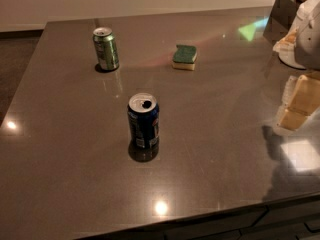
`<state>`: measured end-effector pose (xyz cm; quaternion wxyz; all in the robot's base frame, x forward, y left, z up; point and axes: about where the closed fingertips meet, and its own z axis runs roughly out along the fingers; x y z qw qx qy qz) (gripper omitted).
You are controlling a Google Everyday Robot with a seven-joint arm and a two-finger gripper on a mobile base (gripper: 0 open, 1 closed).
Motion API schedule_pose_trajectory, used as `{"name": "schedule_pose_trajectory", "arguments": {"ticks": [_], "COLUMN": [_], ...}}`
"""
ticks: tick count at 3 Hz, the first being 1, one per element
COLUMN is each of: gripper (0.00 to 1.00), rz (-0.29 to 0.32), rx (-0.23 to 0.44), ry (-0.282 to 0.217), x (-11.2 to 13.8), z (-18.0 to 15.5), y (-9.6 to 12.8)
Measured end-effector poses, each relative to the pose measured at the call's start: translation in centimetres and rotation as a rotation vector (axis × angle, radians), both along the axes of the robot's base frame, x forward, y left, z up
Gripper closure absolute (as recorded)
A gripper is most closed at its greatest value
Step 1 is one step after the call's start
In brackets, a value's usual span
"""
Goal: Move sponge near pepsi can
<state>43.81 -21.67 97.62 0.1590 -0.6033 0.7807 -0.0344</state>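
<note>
The sponge (pixel 184 57), dark green on top with a pale yellow layer beneath, lies flat on the dark table (pixel 75 184) at the back centre. The pepsi can (pixel 143 120), dark blue with a silver opened top, stands upright near the table's middle, well in front of the sponge and slightly to its left. My gripper (pixel 291 43) is at the right edge of the camera view, white with beige parts, well to the right of the sponge and apart from it. It holds nothing that I can see.
A green can (pixel 106 49) stands upright at the back left, left of the sponge. A dark box (pixel 282 14) sits at the back right corner. Pale beige shapes (pixel 300 104) show at the right edge. The table's front edge runs along the bottom.
</note>
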Motion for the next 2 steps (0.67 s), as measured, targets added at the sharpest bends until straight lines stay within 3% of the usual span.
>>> {"name": "schedule_pose_trajectory", "arguments": {"ticks": [2], "gripper": [0.00], "rz": [-0.014], "rx": [0.002], "ry": [0.009], "x": [0.42], "z": [0.20], "y": [0.14]}}
